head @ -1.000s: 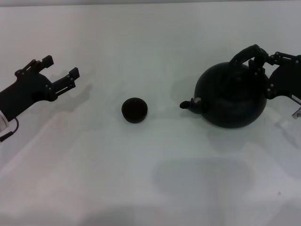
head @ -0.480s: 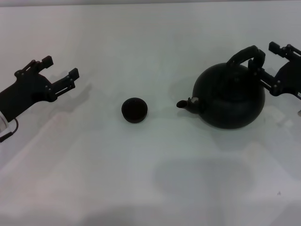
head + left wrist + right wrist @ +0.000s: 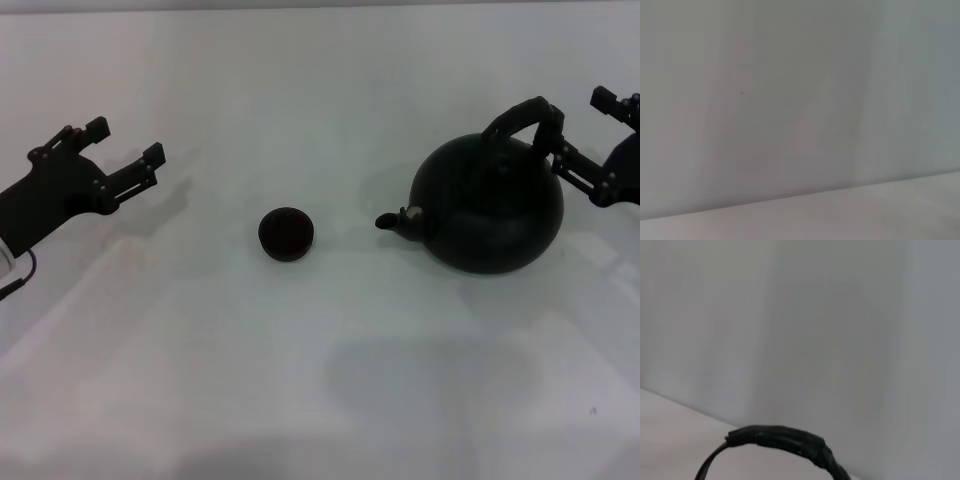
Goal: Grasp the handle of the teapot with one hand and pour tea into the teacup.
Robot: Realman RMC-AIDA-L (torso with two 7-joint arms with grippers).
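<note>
1. Right gripper (image 3: 592, 140) at the far right edge, jaws spread wide, empty, just behind and beside the thick black arched handle (image 3: 522, 119).
2. Large round matte black teapot (image 3: 488, 201) upright on the pale surface (image 3: 300, 370), spout toward the tiny dark round teacup (image 3: 286, 233), well apart.
3. Left gripper (image 3: 122, 152) parked far left, jaws apart, gripping nothing.
4. Right wrist view: only the handle's arch (image 3: 785, 439).
5. Left wrist view: bare pale background.
</note>
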